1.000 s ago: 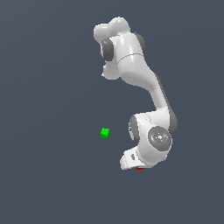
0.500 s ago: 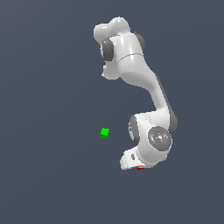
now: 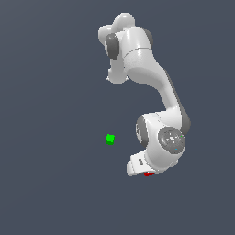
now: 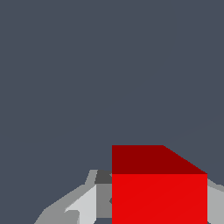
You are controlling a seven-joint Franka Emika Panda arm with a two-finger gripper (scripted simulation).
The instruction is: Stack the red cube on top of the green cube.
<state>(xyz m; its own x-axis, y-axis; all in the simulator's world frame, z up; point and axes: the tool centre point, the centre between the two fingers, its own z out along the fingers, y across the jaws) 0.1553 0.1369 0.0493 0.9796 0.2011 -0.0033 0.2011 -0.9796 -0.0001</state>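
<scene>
In the wrist view the red cube (image 4: 159, 192) is sitting close between the gray fingers (image 4: 83, 205) of the claw (image 4: 148, 210), filling the gap; the fingers are flanking it on both sides, but whether they are actually pressing on it cannot be told. Beyond the cube the dark floor (image 4: 109, 74) is lying open. In the exterior view only a red sliver (image 3: 148, 174) is peeking out under the arm (image 3: 158, 137). The green cube (image 3: 109, 139) is resting apart from the red one, toward the exterior view's left, with bare floor between them.
</scene>
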